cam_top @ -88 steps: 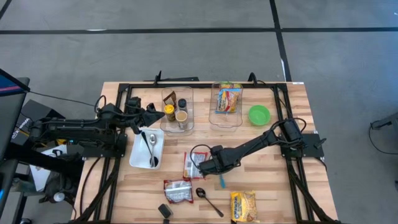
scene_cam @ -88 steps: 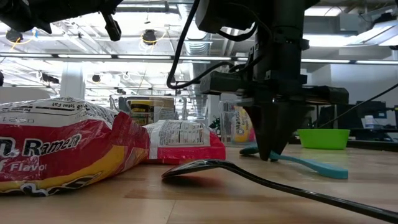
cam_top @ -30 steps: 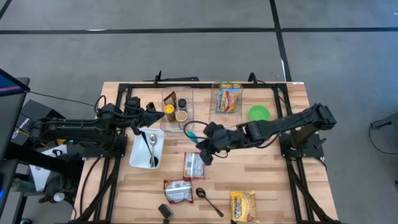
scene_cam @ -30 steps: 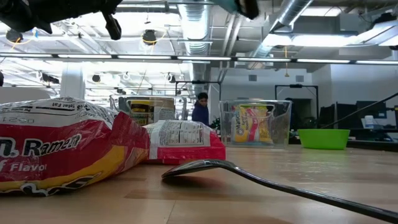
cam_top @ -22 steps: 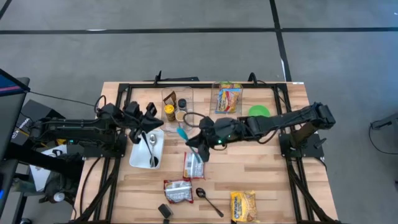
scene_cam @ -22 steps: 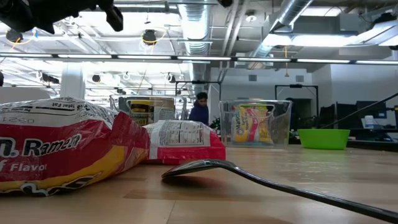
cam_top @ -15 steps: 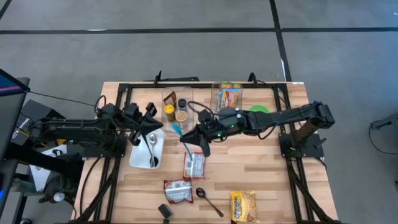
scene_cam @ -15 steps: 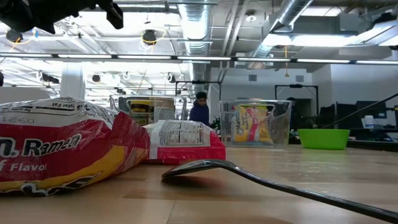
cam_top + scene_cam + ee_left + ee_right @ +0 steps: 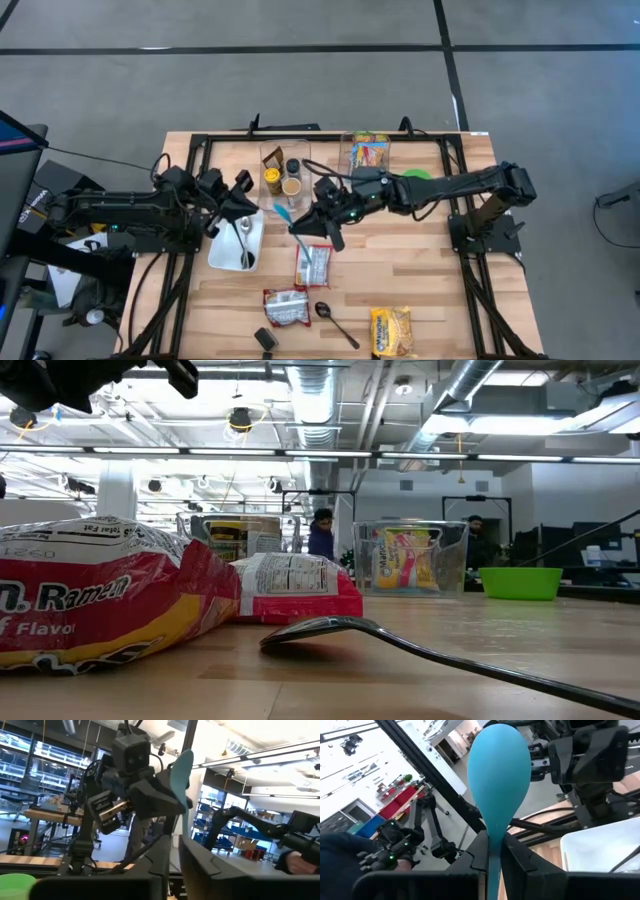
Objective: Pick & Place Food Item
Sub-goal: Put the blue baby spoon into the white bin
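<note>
My right gripper (image 9: 300, 223) hovers over the table's middle, just right of the white tray (image 9: 222, 256), and is shut on a teal spoon (image 9: 284, 212) whose bowl (image 9: 500, 775) points toward my left gripper. My left gripper (image 9: 245, 192) is nearly shut and empty above the tray's far end, facing the spoon (image 9: 180, 775). A red-and-white ramen packet (image 9: 312, 266) lies flat on the wood below my right gripper. Two more packets (image 9: 286, 306) (image 9: 390, 331) lie near the front edge. My right gripper pinches the teal spoon's handle (image 9: 493, 851) between its two fingers. The fingers come level from the table's right and lie along the handle. The spoon is lifted clear of the table, its bowl sticking out past the fingertips toward the left.
Two clear bins stand at the back, one with jars (image 9: 285, 178) and one with a yellow packet (image 9: 368, 158). A green bowl (image 9: 420, 176) sits partly under my right arm. Metal spoons lie in the tray (image 9: 244, 236), and another on the wood (image 9: 335, 320).
My right gripper has carried the teal spoon toward the table's left edge, closer to the white tray and my left gripper, with the spoon staying clear of the table. My left gripper's fingers have only just begun to part.
</note>
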Robot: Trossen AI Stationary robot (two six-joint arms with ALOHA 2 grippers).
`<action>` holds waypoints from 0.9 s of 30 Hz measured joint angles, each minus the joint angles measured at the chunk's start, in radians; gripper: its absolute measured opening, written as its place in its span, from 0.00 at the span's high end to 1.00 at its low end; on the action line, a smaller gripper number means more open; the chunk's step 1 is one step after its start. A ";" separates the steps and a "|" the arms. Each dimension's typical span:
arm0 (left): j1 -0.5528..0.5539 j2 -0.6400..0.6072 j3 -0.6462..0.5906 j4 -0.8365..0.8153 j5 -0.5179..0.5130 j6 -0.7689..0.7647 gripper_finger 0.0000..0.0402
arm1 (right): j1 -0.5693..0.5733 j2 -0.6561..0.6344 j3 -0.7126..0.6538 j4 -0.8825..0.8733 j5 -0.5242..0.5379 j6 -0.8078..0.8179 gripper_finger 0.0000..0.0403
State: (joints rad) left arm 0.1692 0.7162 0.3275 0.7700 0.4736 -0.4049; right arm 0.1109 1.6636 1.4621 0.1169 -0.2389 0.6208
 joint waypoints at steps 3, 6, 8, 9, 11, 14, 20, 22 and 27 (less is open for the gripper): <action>0.000 0.003 0.000 0.004 -0.002 -0.001 0.83 | 0.000 0.031 -0.002 0.035 -0.020 0.010 0.95; -0.007 0.026 0.000 0.033 -0.006 -0.007 0.75 | 0.000 0.074 0.005 0.123 -0.057 0.034 0.95; -0.015 0.054 0.000 0.093 -0.005 -0.025 0.72 | -0.006 0.087 -0.003 0.122 -0.084 0.057 0.95; -0.021 0.069 0.000 0.109 -0.006 -0.034 0.71 | -0.008 0.105 -0.001 0.157 -0.101 0.061 0.95; -0.031 0.094 0.000 0.126 -0.006 -0.046 0.69 | -0.009 0.130 0.002 0.204 -0.125 0.081 0.95; -0.052 0.142 0.000 0.163 -0.008 -0.048 0.68 | -0.015 0.144 0.004 0.258 -0.143 0.100 0.95; -0.090 0.221 0.000 0.273 -0.010 -0.048 0.69 | -0.021 0.166 0.002 0.269 -0.156 0.125 0.95; -0.098 0.237 0.000 0.311 -0.010 -0.048 0.69 | -0.022 0.166 0.003 0.266 -0.157 0.137 0.95; -0.112 0.265 0.000 0.382 -0.010 -0.048 0.71 | -0.022 0.174 0.002 0.265 -0.157 0.140 0.95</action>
State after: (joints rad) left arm 0.0576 0.9808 0.3271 1.1524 0.4637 -0.4534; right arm 0.0891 1.8379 1.4640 0.3816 -0.3962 0.7609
